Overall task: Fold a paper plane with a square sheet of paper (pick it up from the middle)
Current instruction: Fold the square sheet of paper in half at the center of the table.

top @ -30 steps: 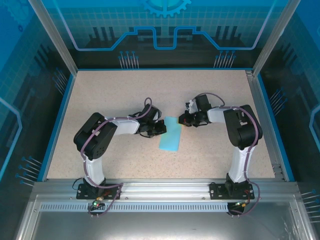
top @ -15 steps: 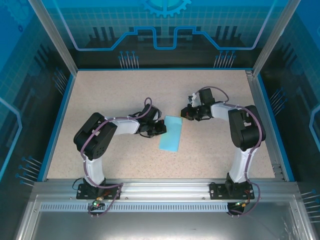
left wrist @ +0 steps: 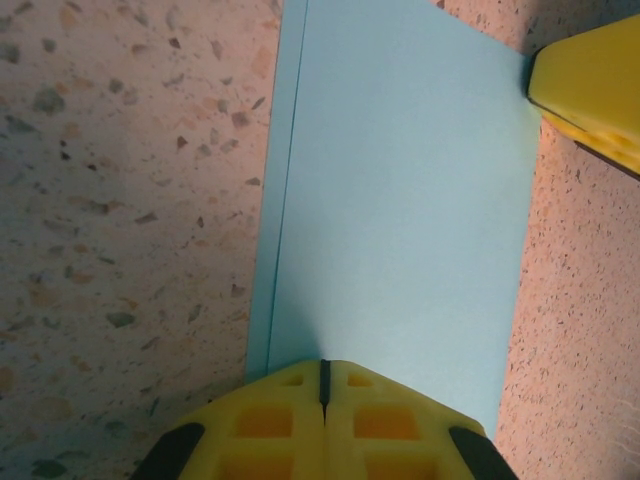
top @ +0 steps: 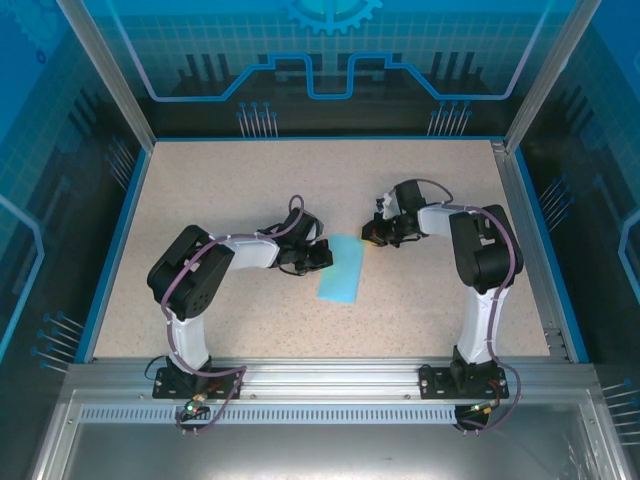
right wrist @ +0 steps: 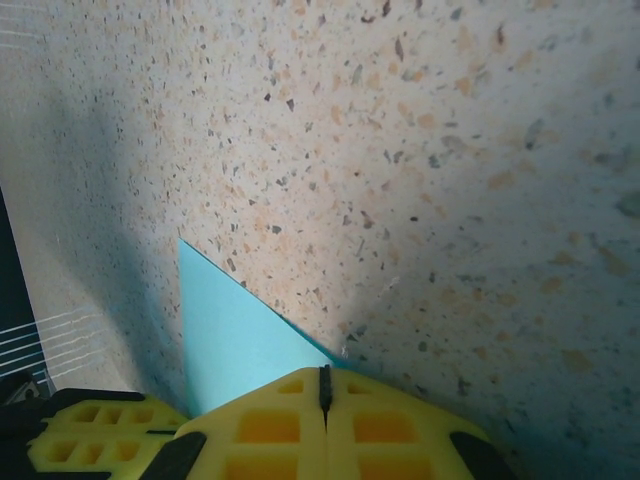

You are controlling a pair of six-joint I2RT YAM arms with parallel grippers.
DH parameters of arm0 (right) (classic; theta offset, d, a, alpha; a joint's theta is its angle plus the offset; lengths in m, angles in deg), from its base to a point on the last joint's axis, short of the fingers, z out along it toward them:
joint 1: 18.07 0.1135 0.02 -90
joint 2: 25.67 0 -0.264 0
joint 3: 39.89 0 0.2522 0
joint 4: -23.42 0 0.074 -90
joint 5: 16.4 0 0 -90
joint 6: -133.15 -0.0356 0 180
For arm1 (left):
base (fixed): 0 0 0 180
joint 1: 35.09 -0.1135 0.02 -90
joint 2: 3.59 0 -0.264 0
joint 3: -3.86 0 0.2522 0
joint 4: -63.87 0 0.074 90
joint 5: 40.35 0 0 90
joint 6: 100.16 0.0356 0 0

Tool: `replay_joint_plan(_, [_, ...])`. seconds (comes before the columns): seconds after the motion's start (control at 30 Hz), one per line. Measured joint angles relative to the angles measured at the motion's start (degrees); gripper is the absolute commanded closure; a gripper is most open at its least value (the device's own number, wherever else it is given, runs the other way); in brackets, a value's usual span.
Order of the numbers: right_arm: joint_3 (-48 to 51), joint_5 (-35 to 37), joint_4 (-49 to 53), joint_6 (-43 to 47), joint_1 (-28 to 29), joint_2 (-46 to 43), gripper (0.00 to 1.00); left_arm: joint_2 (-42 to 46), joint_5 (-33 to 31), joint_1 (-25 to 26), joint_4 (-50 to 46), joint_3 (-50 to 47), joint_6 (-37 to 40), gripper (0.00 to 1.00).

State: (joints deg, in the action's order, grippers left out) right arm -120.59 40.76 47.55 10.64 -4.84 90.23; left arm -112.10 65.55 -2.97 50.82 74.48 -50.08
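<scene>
The square sheet of paper (top: 341, 271) lies flat on the table, folded into a narrow light-blue rectangle; in the left wrist view the paper (left wrist: 400, 200) shows two slightly offset layers along its left edge. My left gripper (top: 322, 258) is shut, its tips (left wrist: 323, 372) resting on the sheet's near edge. My right gripper (top: 369, 233) is shut too, its tips (right wrist: 323, 380) at the sheet's far right corner, where the paper (right wrist: 230, 340) shows as a triangle. A right fingertip (left wrist: 590, 85) shows at that corner.
The speckled tabletop (top: 250, 190) is bordered by a blue rim and aluminium frame posts (top: 110, 80). Both arms bend inward toward the middle, the left elbow (top: 185, 275) and right elbow (top: 485, 250) standing high. The left gripper's yellow fingers (right wrist: 90, 430) sit close beside my right one.
The right gripper drew back from the sheet half a second ago and has now slid back to its far right corner. The left gripper has stayed put.
</scene>
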Motion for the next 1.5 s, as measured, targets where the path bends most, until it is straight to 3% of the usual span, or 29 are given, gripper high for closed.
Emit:
replay_joint_plan(0.7, [-2.89,-3.17,0.22,-4.11,-0.33,3.54,0.98,0.0,0.0,0.0,-0.04,0.0,-0.02,1.0])
replay_joint_plan(0.97, [-2.08,-0.96,2.73,-3.89,-0.28,-0.85,0.97,0.0,0.0,0.0,-0.17,0.07,-0.02,1.0])
replay_joint_plan(1.2, [7.17,-0.61,-0.74,-5.01,1.16,-13.94,0.96,0.0,0.02,0.0,-0.17,0.11,-0.09,1.0])
replay_joint_plan(1.5, [22.18,-0.59,-7.82,-10.71,10.51,-18.75,0.95,0.0,0.02,0.0,-0.22,0.11,-0.09,1.0])
